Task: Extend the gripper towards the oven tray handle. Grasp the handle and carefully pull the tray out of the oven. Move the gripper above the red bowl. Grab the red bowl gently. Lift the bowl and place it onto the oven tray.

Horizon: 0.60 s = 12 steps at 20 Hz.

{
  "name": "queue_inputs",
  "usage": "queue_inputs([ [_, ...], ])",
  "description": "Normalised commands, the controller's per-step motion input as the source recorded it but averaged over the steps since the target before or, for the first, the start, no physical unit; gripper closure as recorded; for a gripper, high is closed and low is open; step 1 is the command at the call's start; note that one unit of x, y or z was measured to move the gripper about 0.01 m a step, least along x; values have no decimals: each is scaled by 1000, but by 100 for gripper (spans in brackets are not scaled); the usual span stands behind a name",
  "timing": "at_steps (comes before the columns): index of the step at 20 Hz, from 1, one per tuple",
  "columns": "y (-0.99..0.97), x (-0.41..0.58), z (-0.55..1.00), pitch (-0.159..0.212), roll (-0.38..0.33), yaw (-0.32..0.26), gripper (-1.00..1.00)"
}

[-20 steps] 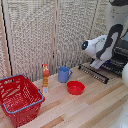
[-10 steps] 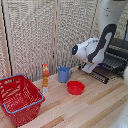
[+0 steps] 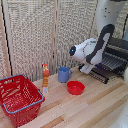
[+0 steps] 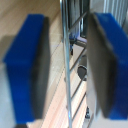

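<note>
In the exterior view my gripper [image 3: 90, 70] hangs from the white arm at the front edge of the dark wire tray [image 3: 112, 63], which sticks out of the oven [image 3: 120, 45] on the exterior view's right. The oven tray handle [image 3: 99, 76] runs along that edge. In the wrist view my gripper [image 4: 69, 65] is open, and the thin metal handle bar [image 4: 65, 50] stands between the two blue fingers [image 4: 30, 65] with gaps on both sides. The red bowl [image 3: 75, 87] sits on the wooden table, apart from the gripper toward the exterior view's left.
A blue mug [image 3: 64, 74] stands just behind the bowl. A red-and-yellow carton [image 3: 45, 77] is further to the exterior view's left. A large red wire basket [image 3: 19, 98] takes up the front left corner. Slatted panels close off the back.
The arm has swung toward the exterior view's left and lowered a little, staying at the tray's front edge. The bowl, mug, carton and basket have not moved.
</note>
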Motion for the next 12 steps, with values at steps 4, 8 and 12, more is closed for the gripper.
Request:
queue_inputs([
  [4,125,61,631,14,0,-54,-100],
  [8,20,0,720,62,33,-156,-100],
  [12,121,-2,630,-48,100,-277,-100],
])
